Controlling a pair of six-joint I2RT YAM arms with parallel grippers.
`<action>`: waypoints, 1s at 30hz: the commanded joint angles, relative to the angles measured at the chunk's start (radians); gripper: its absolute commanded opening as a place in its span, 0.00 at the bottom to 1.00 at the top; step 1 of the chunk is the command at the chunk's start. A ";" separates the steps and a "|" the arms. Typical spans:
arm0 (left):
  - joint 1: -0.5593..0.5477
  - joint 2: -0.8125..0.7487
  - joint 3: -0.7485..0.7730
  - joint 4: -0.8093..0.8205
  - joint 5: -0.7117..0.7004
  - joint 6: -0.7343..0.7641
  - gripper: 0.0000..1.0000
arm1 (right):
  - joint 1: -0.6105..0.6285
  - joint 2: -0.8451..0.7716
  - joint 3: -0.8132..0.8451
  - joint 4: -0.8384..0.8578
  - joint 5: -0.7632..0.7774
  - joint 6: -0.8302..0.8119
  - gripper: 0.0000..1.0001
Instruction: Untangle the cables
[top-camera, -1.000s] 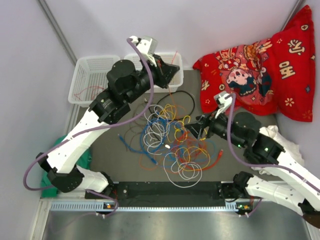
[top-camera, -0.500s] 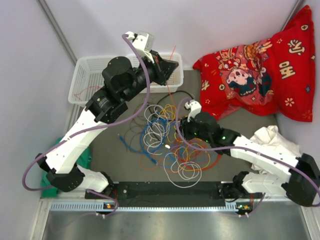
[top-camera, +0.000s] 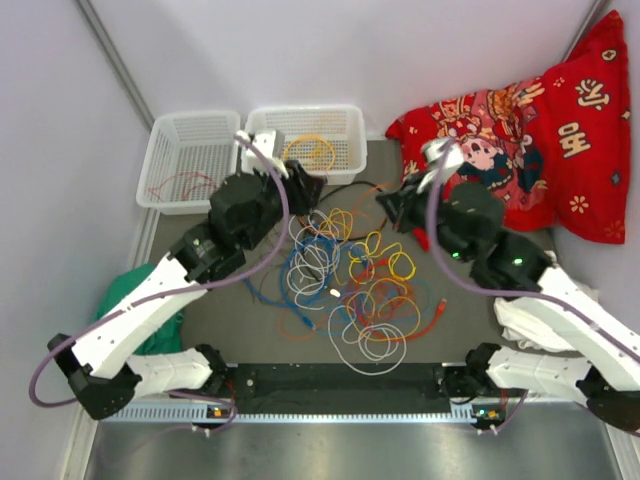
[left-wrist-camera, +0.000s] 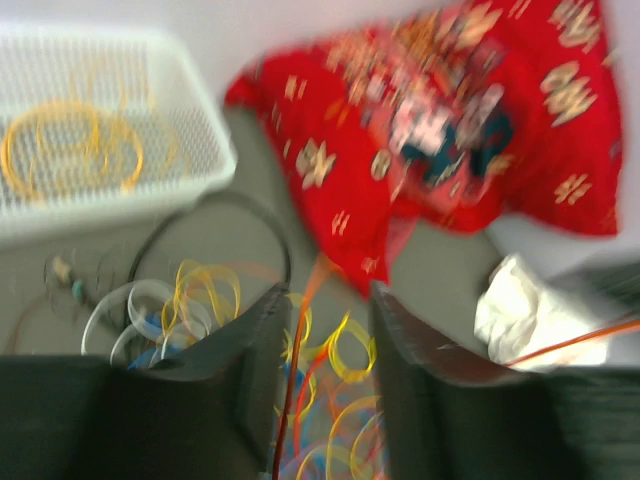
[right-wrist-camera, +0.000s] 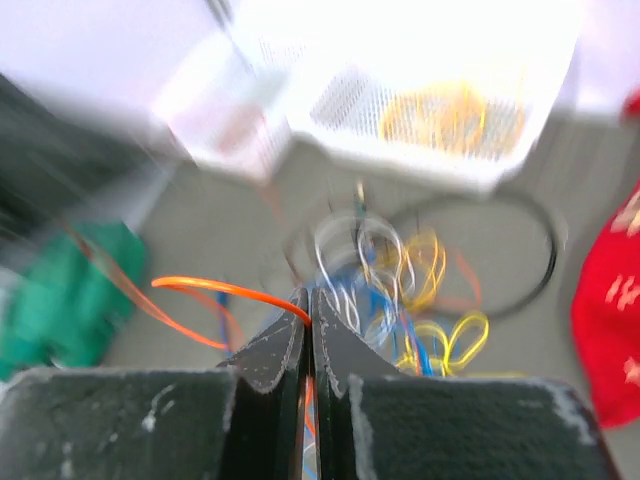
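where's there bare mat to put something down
Two patches of bare mat: one bordered by the left arm, the cables and the front rail; one between the cables, the right arm and the white cloth. The middle is crowded with loops, up to the baskets.

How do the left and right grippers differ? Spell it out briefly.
The left gripper stands open, fingers apart; the right gripper is shut. The right gripper pinches an orange cable at its tips; through the left gripper's gap an orange strand runs unclamped. Both hang above the pile of cables.
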 joint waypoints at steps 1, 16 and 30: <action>-0.001 -0.075 -0.241 0.078 -0.013 -0.182 0.55 | 0.008 -0.004 0.255 -0.185 0.043 -0.052 0.00; -0.002 -0.340 -0.658 0.785 0.193 -0.164 0.99 | 0.008 0.074 0.492 -0.301 -0.060 -0.005 0.00; -0.002 -0.143 -0.661 1.131 0.543 -0.230 0.99 | 0.012 0.103 0.513 -0.299 -0.207 0.086 0.00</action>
